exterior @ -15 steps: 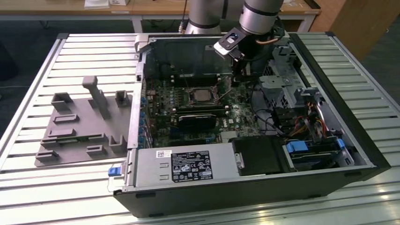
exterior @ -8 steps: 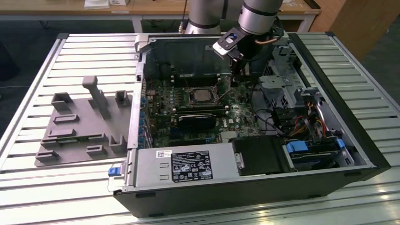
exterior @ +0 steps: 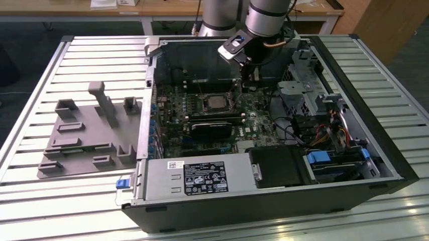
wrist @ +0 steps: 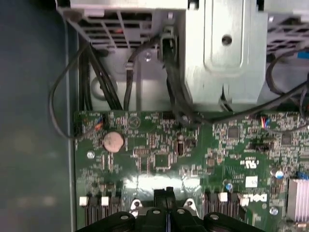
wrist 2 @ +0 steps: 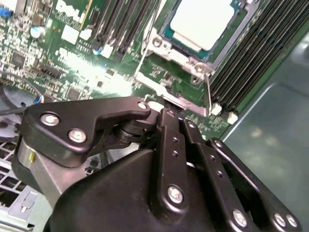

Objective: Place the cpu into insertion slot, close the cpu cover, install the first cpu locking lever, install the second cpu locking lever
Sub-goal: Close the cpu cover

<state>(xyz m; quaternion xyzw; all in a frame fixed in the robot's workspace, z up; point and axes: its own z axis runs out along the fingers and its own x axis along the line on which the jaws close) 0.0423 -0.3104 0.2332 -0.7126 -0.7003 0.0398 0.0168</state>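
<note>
The pincer [wrist 2: 170,112] is clenched, its black fingers [wrist 2: 166,145] pressed together; whether they pinch anything cannot be told. Just ahead of the tips the cover [wrist 2: 179,57] stands raised over the green board [wrist 2: 72,53], the cpu [wrist 2: 203,19] uncovered beyond it. A thin wire lever [wrist 2: 208,94] runs just beside the tips. The arm reaches down into the open case [exterior: 268,216].
</note>
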